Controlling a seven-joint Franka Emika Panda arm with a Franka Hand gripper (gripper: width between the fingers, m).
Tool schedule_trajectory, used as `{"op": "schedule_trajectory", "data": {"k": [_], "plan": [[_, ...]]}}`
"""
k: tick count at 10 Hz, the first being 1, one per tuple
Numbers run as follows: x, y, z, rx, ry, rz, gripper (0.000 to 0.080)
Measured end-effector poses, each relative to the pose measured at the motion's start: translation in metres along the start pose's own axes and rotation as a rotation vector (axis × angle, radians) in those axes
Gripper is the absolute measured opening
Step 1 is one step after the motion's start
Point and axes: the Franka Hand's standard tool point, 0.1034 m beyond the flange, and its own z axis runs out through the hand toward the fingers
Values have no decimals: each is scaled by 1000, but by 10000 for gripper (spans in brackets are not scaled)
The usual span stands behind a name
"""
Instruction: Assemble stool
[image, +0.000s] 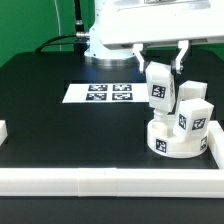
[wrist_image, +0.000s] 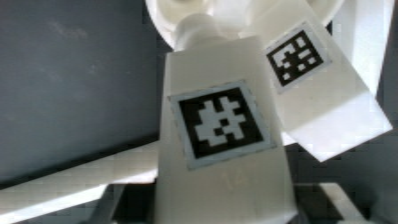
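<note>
Black tabletop (image: 40, 110) beneath a green wall (image: 30, 20), bordered along the front by a long white rail (image: 90, 180) and at the exterior view's right by a second rail (image: 215, 150). Lying flat near the middle, the marker board (image: 110, 93) with its four tags. Close to the corner of the two rails, at the exterior view's right, the stool's round white seat (image: 170, 143), tagged on its side wall. Standing upright on the seat toward the exterior view's right, a blocky white leg (image: 192, 115) with tags on its visible faces. Just beside it, toward the exterior view's left, another leg (image: 160, 85), slightly tilted, tag facing the camera, lower end down at the seat's far edge; lodged in a socket or merely above one, impossible to tell. Directly over that tilted leg, the gripper (image: 161, 58) at the end of the white arm (image: 130, 25), its dark fingers (image: 140, 52) flanking the leg's top end; closed on the leg and holding it. From the wrist view, the tilted leg (wrist_image: 222, 130) filling the picture lengthwise, the upright leg (wrist_image: 311, 70) just beside its far end, and a rounded white form, seemingly the seat (wrist_image: 199, 25), beyond. At the exterior view's far left edge, a small white piece (image: 3, 128), too cropped to identify.
</note>
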Motion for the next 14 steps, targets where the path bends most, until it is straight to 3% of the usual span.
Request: {"op": "schedule_trajectory", "data": {"k": [5,14], "plan": [[-11,9,11,-24,2,-31,328],[-19,3,16,-23,-9,-52,328]]}}
